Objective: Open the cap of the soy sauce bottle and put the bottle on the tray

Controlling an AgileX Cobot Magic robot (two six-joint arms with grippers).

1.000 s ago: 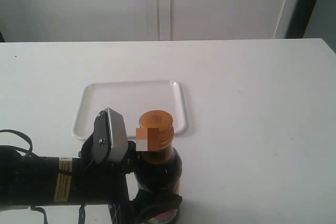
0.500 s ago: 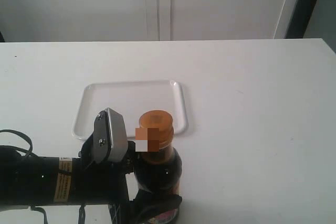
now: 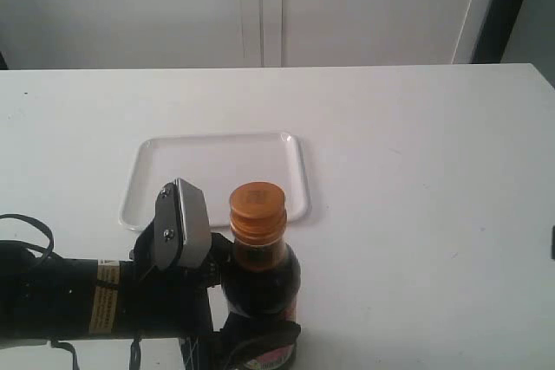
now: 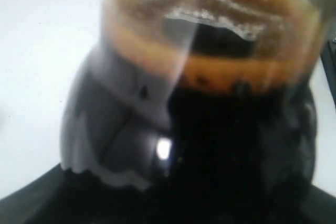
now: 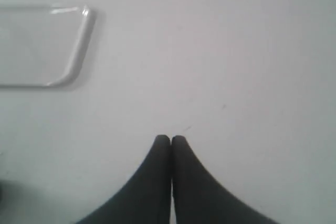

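The soy sauce bottle [image 3: 260, 282] stands upright at the front of the table, dark glass with a bit of pink label at its foot. Its orange-gold cap [image 3: 257, 208] is down on the collar. My left gripper [image 3: 253, 332] reaches in from the left and is shut on the bottle's body. The left wrist view is filled by the dark bottle [image 4: 220, 150] and the orange collar [image 4: 210, 56]. The white tray [image 3: 217, 162] lies just behind the bottle. My right gripper [image 5: 171, 139] hovers shut over bare table, with the tray's corner [image 5: 79, 40] off to one side.
The white table [image 3: 416, 153] runs back to a pale wall with cabinet doors. A small dark shape [image 3: 552, 243] shows at the right edge of the exterior view. The left arm's black body and silver camera bracket [image 3: 180, 227] sit beside the bottle.
The bottle and left arm have not moved. A small dark shape has appeared at the right edge of the exterior view.
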